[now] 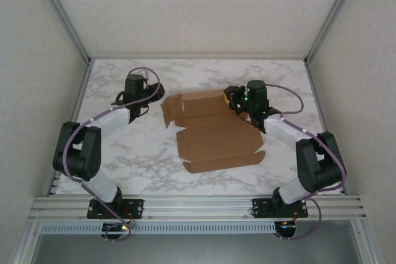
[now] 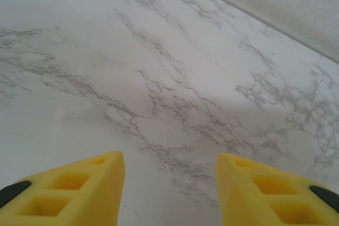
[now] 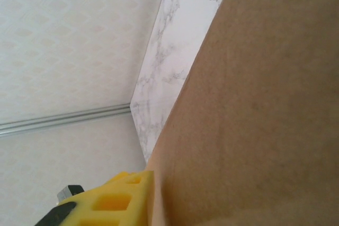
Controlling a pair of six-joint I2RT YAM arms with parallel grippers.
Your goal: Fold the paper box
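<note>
paper box (image 1: 216, 140) lies mostly flat mid-surface (image 1: 136, 165); right claw (image 1: 235, 100) looks clamped on its far-right edge (one finger hidden), presumably to fold it over; left claw (image 2: 169, 183) released, hovering clear beside it.

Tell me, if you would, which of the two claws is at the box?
The right claw, with a flap of the box against its finger; the left claw hangs open over the table, apart from it.

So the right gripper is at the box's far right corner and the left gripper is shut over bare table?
No: the left gripper is open over bare table, per the left wrist view. The right gripper is at the box's far right corner.
</note>
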